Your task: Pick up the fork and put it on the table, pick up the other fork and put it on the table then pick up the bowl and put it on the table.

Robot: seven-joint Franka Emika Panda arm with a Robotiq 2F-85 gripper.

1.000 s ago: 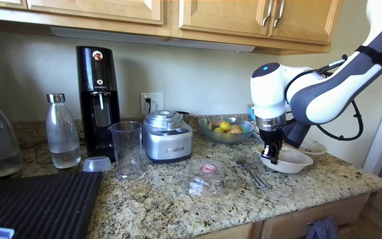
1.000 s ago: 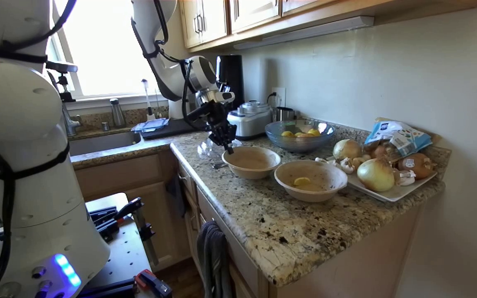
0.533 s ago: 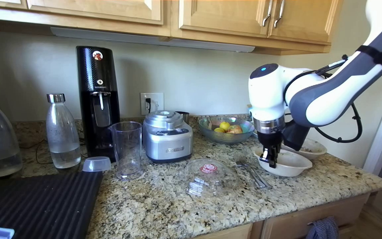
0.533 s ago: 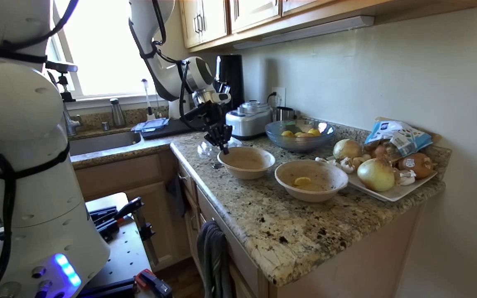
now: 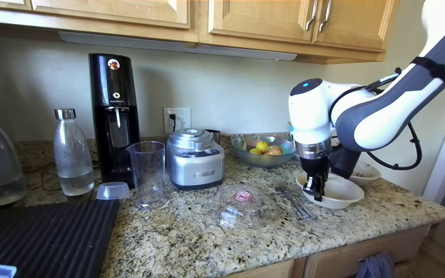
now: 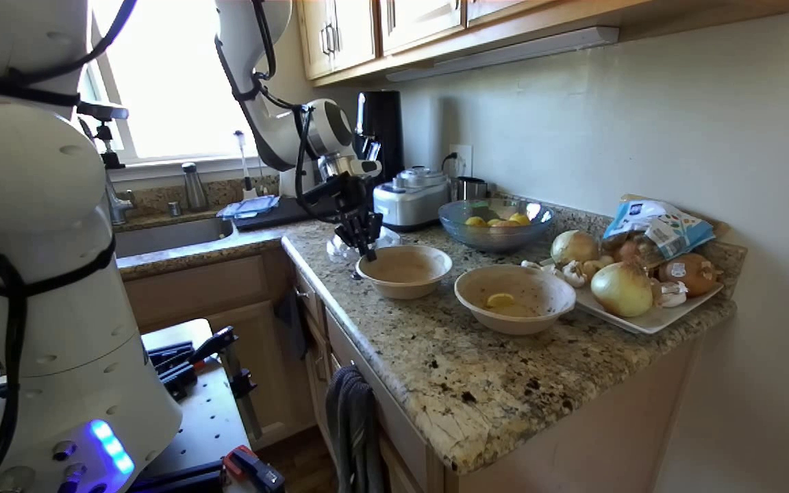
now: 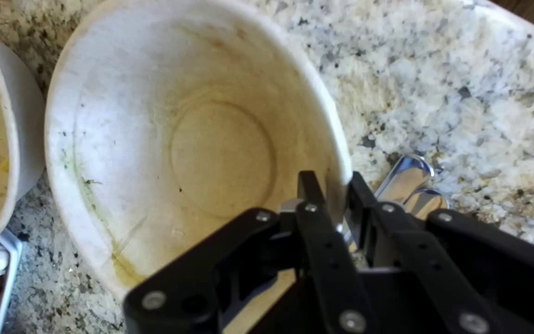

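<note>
The white bowl (image 5: 340,196) is at the right part of the granite countertop (image 5: 191,239). It also shows in an exterior view (image 6: 405,287) and fills the wrist view (image 7: 223,153). My gripper (image 7: 329,181) straddles its rim, one finger inside and one outside, opening around the wall; the gripper also shows in both exterior views (image 5: 315,195) (image 6: 369,255). I cannot tell whether the bowl's base touches the counter. The two forks (image 5: 295,202) lie side by side on the countertop beside the bowl; their handle ends (image 7: 403,178) show in the wrist view.
A second white bowl (image 6: 514,322) with a lemon slice stands close by. A clear plastic lid (image 5: 242,208), food processor (image 5: 195,166), glass fruit bowl (image 5: 263,154) and plate of onions (image 6: 648,322) surround it. The counter's front edge (image 6: 367,349) is near.
My gripper has moved down and slightly toward the forks, and the white bowl has come lower with it. The forks and the second bowl have not moved.
</note>
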